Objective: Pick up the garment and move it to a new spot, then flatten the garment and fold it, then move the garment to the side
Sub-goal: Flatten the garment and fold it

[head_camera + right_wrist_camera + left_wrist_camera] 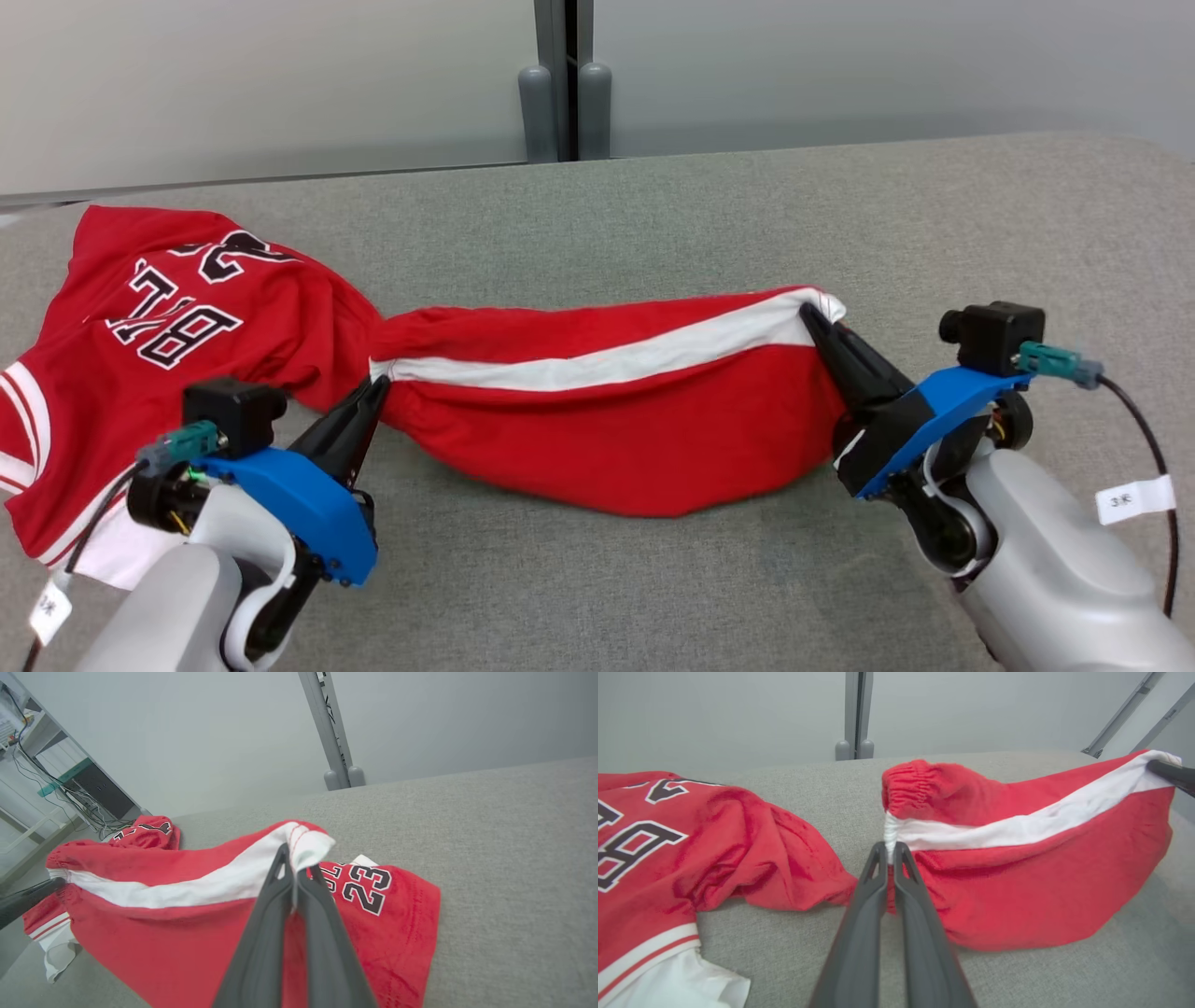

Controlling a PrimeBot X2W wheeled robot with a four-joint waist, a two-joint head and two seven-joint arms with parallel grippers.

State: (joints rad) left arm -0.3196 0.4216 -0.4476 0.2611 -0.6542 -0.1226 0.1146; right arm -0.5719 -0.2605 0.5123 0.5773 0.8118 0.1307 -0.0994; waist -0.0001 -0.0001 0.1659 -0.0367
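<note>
Shorts point(607, 429) gripped edge-to-edge by L fingers point(344, 431), R fingers point(851, 362), jersey point(84, 383) maybe touching.

Right gripper point(297, 864) tight on white hem of red shorts point(163, 933), above grey surface point(490, 858).

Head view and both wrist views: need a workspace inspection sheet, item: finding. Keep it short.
Surface: grey fabric surface, flat where it is bare.
Job's things: red shorts with a white side stripe, held up at both ends, middle sagging to or near the surface.
Clutter: red jersey with black lettering, crumpled on the surface left of the shorts.
Grippers: left tool shut on the shorts at the elastic waistband end; right tool shut on the hem end, both on the stripe.
Cables: black cable off the right wrist, white tag on it; a similar left wrist cable.
Surroundings: pale wall panels, grey post, shelving with loose wires.
</note>
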